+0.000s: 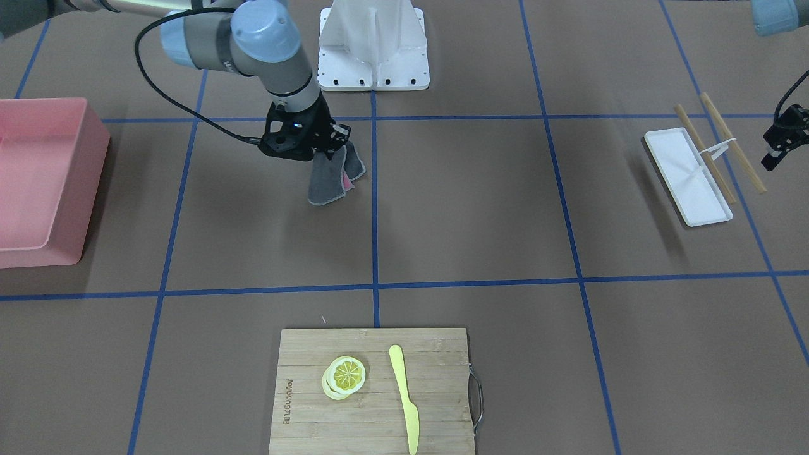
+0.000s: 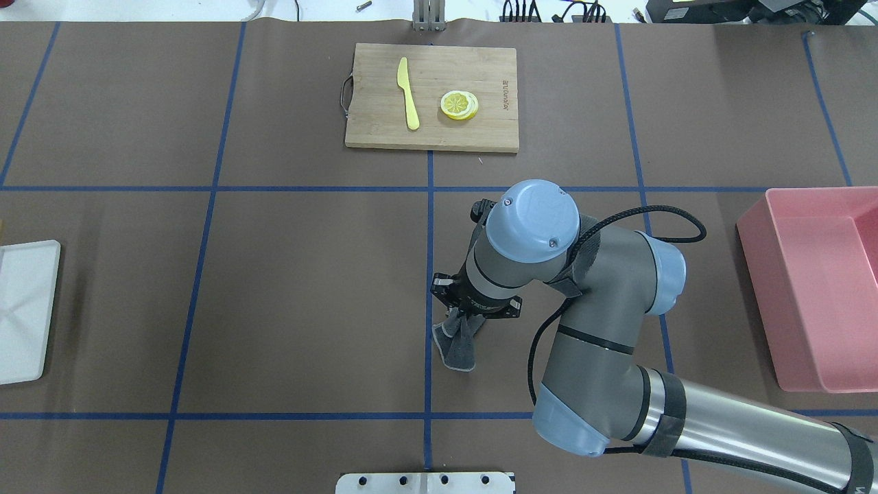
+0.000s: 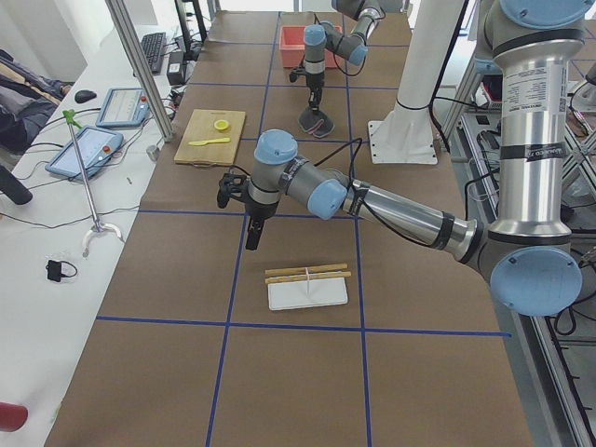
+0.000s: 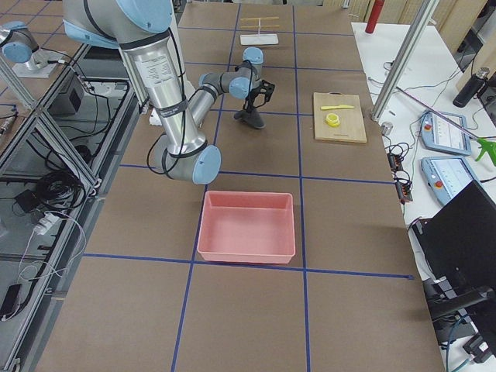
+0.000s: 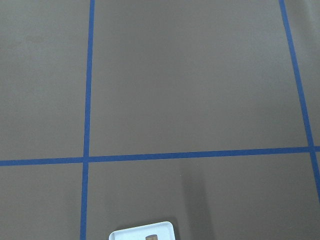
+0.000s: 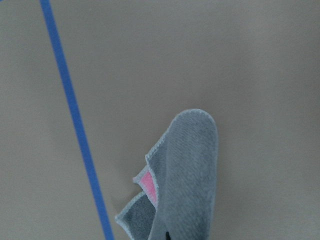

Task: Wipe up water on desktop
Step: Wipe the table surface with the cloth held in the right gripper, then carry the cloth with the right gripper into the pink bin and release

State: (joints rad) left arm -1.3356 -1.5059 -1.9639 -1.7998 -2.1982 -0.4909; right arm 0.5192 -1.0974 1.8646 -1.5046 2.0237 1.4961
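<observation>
The brown desktop (image 2: 309, 295), gridded in blue tape, shows no puddle or sheen that can be made out, so where the water lies cannot be told. On the robot's side of the bamboo cutting board (image 2: 432, 134), and a little to the robot's right of it, the right arm (image 2: 603, 288) reaches down over the middle of the table. Its right gripper (image 1: 332, 142) is clamped on the top edge of a grey cloth (image 1: 327, 182) with a pink underside. The cloth hangs straight below the jaws, long axis near upright, just beside the blue tape line (image 2: 429, 274) that runs from the board toward the robot. Its lower end hangs clear of the desktop, and the wipe would likely turn on dragging it flat across the surface. This arm is plainly the nearer one for the job. The left gripper (image 1: 782, 140) hovers well apart from the board on the robot's left, next to a white tray (image 1: 687, 177) and chopsticks (image 1: 733, 142); whether its fingers are parted cannot be told, and it holds nothing that shows.
</observation>
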